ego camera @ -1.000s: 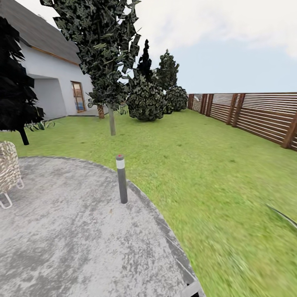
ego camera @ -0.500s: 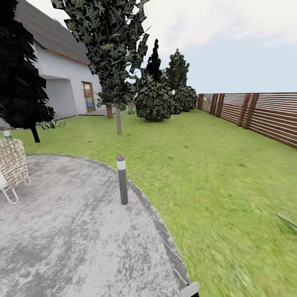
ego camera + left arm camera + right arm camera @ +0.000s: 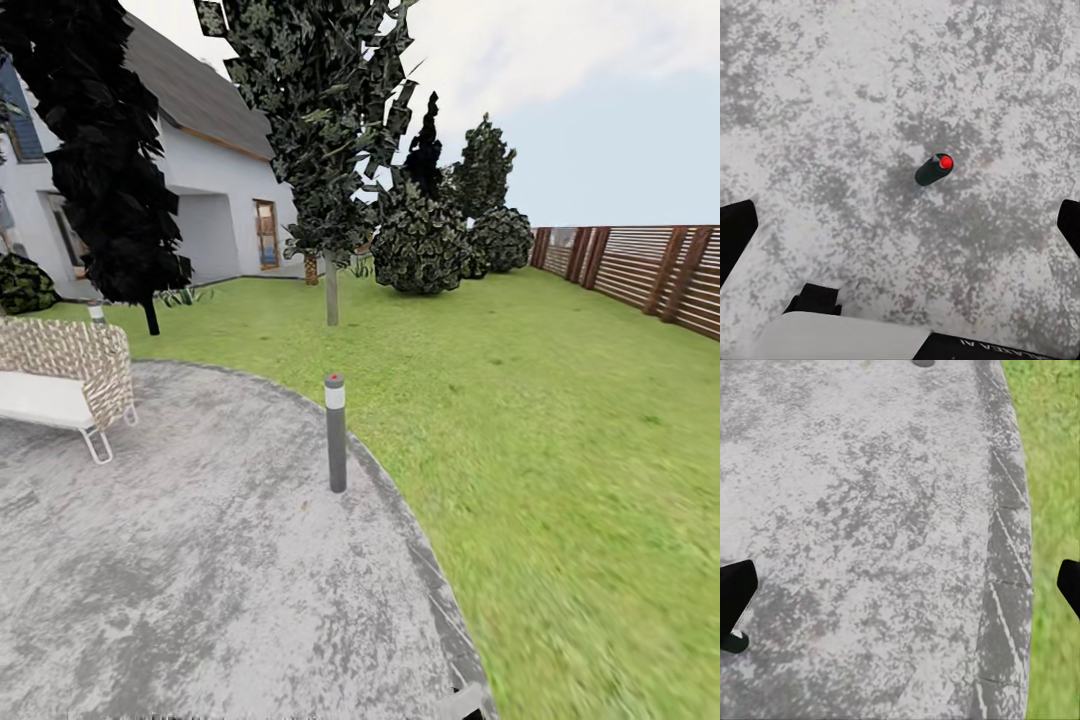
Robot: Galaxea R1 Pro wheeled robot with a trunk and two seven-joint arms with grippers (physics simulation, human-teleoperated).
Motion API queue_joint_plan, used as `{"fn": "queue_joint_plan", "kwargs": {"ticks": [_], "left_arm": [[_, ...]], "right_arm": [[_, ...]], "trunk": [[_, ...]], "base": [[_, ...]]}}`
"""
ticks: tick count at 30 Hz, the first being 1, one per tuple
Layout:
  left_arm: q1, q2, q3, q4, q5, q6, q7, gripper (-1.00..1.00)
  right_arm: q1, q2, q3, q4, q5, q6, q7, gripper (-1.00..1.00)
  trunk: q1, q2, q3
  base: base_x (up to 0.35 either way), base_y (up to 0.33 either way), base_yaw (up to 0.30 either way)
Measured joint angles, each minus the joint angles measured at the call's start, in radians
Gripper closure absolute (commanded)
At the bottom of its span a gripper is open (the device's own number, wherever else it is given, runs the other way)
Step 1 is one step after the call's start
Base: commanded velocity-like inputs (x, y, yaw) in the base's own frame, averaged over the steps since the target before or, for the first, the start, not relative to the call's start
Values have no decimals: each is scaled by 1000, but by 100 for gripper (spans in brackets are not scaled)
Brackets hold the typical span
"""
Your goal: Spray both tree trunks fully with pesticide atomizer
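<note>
A small dark bottle with a red dot on top point(image 3: 934, 169), which I take for the pesticide atomizer, stands on the grey paving. It lies ahead of my left gripper point(image 3: 900, 229), whose black fingertips point(image 3: 735, 232) sit far apart at the picture's edges, open and empty. My right gripper point(image 3: 900, 592) is open too, over the paving near the lawn's edge. In the head view one tree point(image 3: 320, 110) with flat green leaves rises from the garden lawn point(image 3: 560, 420), and its grey tree trunk point(image 3: 331, 290) is bare. No pesticide shows.
A grey bollard lamp point(image 3: 335, 432) with a white band stands at the patio's point(image 3: 180, 580) curved edge. A wicker bench point(image 3: 65, 375) sits at the left. A dark narrow conifer point(image 3: 110, 150), round bushes point(image 3: 420, 250), the white house point(image 3: 215, 190) and a slatted fence point(image 3: 650, 270) ring the lawn.
The whole head view has swung left: the lamp, trees and house have slid right in the picture, more of the bench and house has come in, and less fence shows.
</note>
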Motion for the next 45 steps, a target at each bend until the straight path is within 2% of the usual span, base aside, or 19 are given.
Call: {"fn": "queue_joint_plan", "kwargs": {"ticks": [5, 18, 25, 36, 45], "left_arm": [[0, 0, -1, 1, 0, 0, 0, -100], [0, 0, -1, 0, 0, 0, 0, -100], [0, 0, -1, 0, 0, 0, 0, -100], [0, 0, 0, 0, 0, 0, 0, -100], [0, 0, 0, 1, 0, 0, 0, -100]], "right_arm": [[0, 0, 0, 0, 0, 0, 0, -100], [0, 0, 0, 0, 0, 0, 0, -100], [0, 0, 0, 0, 0, 0, 0, -100], [0, 0, 0, 0, 0, 0, 0, -100], [0, 0, 0, 0, 0, 0, 0, -100]], "trunk": [[0, 0, 0], [0, 0, 0], [0, 0, 0], [0, 0, 0], [0, 0, 0]], "base": [[30, -83, 208], [75, -272, 27], [66, -259, 215], [7, -30, 287], [6, -5, 72]]}}
